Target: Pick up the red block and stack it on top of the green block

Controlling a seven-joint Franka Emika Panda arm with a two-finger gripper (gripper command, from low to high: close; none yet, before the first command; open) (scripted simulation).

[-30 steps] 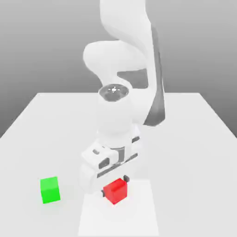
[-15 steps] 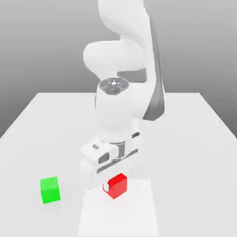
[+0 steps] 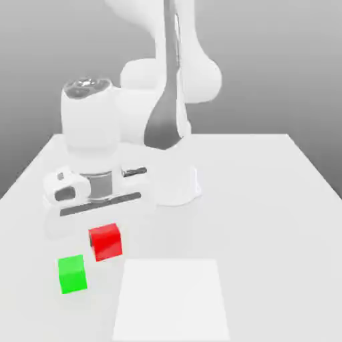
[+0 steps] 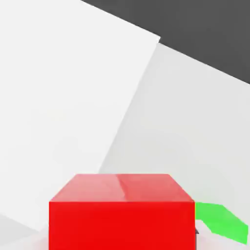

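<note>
The red block [image 3: 105,243] hangs just under my hand in the exterior view, lifted a little off the table. My gripper [image 3: 103,229] is shut on the red block. The green block [image 3: 72,274] rests on the table, slightly nearer the camera and toward the exterior view's left of the red one. Seen from the hand view, the red block [image 4: 121,211] sits close to the lens, and a corner of the green block [image 4: 220,222] peeks out beside it, lower down on the table.
A lighter white square patch [image 3: 172,299] lies on the grey table [image 3: 267,200] near the front. The arm's base [image 3: 177,188] stands mid-table behind the blocks. The table's edge [image 4: 195,51] runs across the hand view.
The gripper closed on the red block, lifted it, and swung it toward the exterior view's left, from over the white patch to close beside the green block.
</note>
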